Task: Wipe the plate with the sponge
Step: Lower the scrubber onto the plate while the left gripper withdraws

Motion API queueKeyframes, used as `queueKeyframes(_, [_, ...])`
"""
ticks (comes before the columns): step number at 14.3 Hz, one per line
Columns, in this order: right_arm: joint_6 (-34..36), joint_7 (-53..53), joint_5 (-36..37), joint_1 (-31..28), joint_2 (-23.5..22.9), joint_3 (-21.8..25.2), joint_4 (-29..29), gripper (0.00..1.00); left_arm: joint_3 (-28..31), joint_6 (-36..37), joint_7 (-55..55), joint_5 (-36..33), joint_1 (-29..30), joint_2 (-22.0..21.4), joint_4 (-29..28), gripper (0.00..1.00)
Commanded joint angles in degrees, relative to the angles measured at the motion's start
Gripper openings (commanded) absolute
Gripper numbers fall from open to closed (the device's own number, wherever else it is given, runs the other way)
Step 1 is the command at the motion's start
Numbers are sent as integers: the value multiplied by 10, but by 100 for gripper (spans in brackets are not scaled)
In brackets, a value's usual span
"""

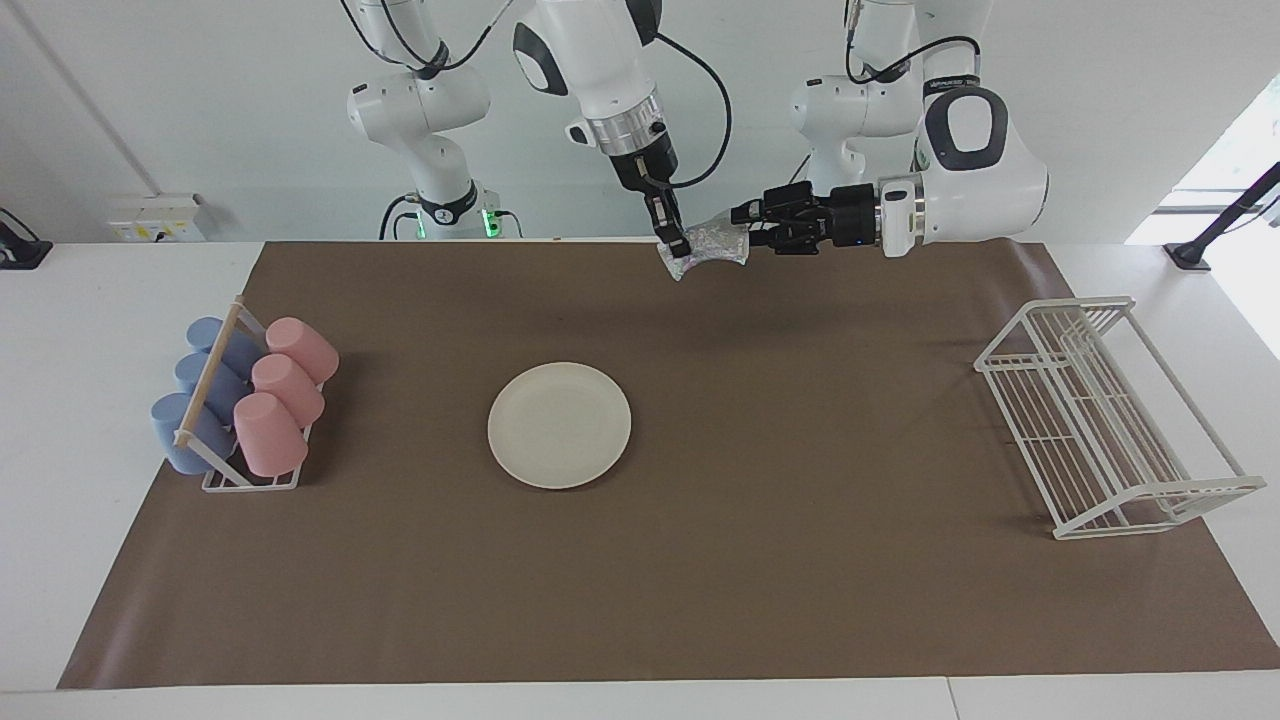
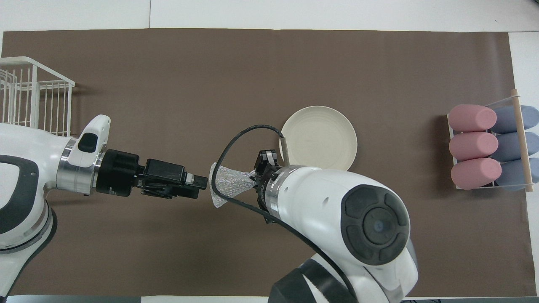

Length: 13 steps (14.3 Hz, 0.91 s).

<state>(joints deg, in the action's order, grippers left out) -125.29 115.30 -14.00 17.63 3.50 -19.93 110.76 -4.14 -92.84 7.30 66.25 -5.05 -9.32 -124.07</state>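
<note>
The cream-white plate (image 1: 559, 425) lies flat on the brown mat near the middle of the table; in the overhead view my right arm covers the plate's (image 2: 318, 136) near edge. My right gripper (image 1: 680, 243) points down, up in the air over the middle of the mat, and is shut on one end of the glittery silvery sponge (image 1: 715, 248). The sponge (image 2: 229, 185) fans out from my right gripper (image 2: 257, 170) toward my left gripper (image 2: 204, 182). My left gripper (image 1: 745, 228) lies level, open, with its tips at the sponge's free edge.
A white rack with pink and blue cups (image 1: 245, 400) stands toward the right arm's end; it also shows in the overhead view (image 2: 488, 147). An empty white wire rack (image 1: 1100, 420) stands toward the left arm's end, also in the overhead view (image 2: 33, 97).
</note>
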Motion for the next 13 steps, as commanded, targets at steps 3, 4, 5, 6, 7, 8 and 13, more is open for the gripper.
queueKeyframes(3, [-63, -205, 13, -86, -33, -2, 71, 0, -2, -22, -53, -153, 45, -2, 33, 100])
queueKeyframes(4, [-77, -254, 13, -109, -53, -2, 75, 0, -2, -33, -54, -185, 47, -1, 37, 100])
queueKeyframes(5, [-88, -290, 13, -121, -69, -2, 82, 0, -2, -44, -57, -226, 47, 0, 38, 100])
queueKeyframes(6, [-110, -310, 13, -128, -83, -2, 94, 0, -2, -56, -58, -264, 48, 0, 39, 100])
queueKeyframes(7, [-150, -324, 13, -137, -89, -2, 121, 0, -2, -66, -58, -305, 48, 2, 45, 100])
queueKeyframes(8, [-193, -342, 13, -141, -93, -2, 148, 0, -2, -73, -58, -353, 47, 4, 50, 100])
queueKeyframes(13, [-280, -375, 13, -146, -175, -4, 162, 0, -3, -78, -55, -488, 43, 9, 59, 100])
